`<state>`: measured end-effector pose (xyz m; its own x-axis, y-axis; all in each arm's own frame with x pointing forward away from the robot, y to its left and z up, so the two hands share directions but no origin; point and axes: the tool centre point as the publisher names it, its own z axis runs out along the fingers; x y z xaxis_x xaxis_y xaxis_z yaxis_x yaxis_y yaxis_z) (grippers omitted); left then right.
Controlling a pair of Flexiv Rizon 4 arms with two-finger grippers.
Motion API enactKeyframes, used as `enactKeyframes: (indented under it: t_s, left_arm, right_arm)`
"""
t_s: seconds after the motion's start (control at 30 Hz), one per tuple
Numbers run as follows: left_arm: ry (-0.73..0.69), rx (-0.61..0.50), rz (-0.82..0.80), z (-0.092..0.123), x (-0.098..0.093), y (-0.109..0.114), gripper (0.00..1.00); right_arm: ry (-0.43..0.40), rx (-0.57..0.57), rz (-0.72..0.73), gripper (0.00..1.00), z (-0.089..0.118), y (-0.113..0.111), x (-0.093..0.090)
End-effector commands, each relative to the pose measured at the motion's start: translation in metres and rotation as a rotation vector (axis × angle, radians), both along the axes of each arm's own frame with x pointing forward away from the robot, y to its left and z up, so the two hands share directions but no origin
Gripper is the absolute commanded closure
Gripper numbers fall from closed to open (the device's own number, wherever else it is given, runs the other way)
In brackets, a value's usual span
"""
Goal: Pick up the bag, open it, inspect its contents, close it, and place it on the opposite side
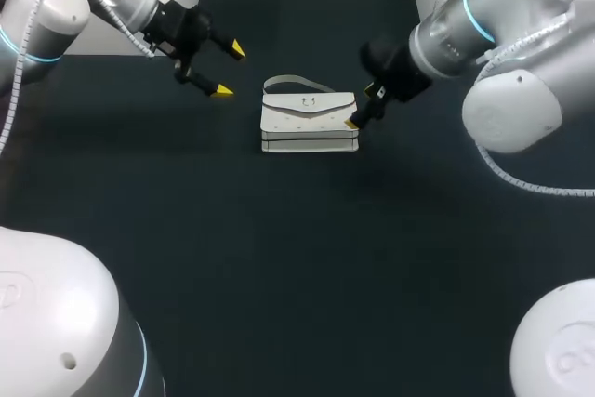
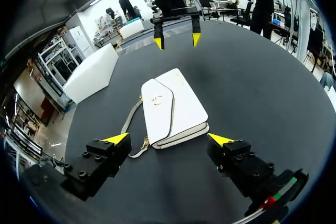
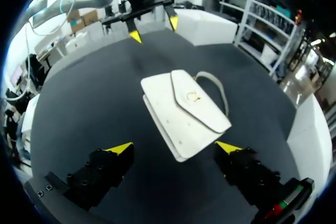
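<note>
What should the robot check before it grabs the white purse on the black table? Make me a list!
1. The white flat handbag with a front flap lies on the dark table and nothing holds it: ok.
2. Its flap looks shut: ok.
3. The thin white strap lies loose behind the bag, clear of both sets of fingers: ok.
4. The left gripper is open and well apart from the bag: ok.
5. The right gripper is open at the bag's end: ok.
6. Whether a right fingertip already touches the bag: it does not.
</note>
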<state>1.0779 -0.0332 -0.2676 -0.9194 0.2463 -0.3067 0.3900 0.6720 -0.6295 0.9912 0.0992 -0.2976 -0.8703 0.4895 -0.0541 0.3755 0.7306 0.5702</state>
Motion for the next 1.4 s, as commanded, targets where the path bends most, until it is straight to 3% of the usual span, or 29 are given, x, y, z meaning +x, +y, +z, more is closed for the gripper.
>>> enactKeyframes:
  t_s: [0.03,0.1,0.17,0.37,0.67,0.97,1.4]
  left_arm:
    - [-0.007,0.01,-0.009,0.001,-0.002,-0.001,0.0]
    - [-0.014,0.019,-0.015,0.0,-0.001,-0.003,0.0]
    - [-0.025,0.03,-0.017,-0.001,-0.002,-0.006,0.0]
    - [-0.056,0.041,-0.03,0.0,-0.001,-0.013,0.0]
    - [-0.091,0.052,-0.036,0.002,0.007,-0.026,0.0]
    - [-0.137,0.052,-0.027,-0.001,0.015,-0.034,0.0]
    - [-0.18,0.032,-0.058,-0.004,0.021,-0.046,0.0]
  right_arm:
    - [-0.212,-0.11,-0.167,0.0,-0.001,0.002,-0.002]
    - [-0.239,-0.096,-0.134,0.0,-0.001,0.004,-0.002]
    - [-0.305,-0.203,-0.07,0.0,0.002,0.007,-0.003]
    - [-0.435,-0.353,0.04,0.0,0.008,0.015,-0.003]
    - [-0.56,-0.613,0.07,0.0,0.009,0.025,-0.013]
    - [-0.701,-0.696,0.007,0.0,-0.008,0.027,-0.014]
    - [-0.834,-0.65,-0.014,0.0,-0.025,0.028,-0.006]
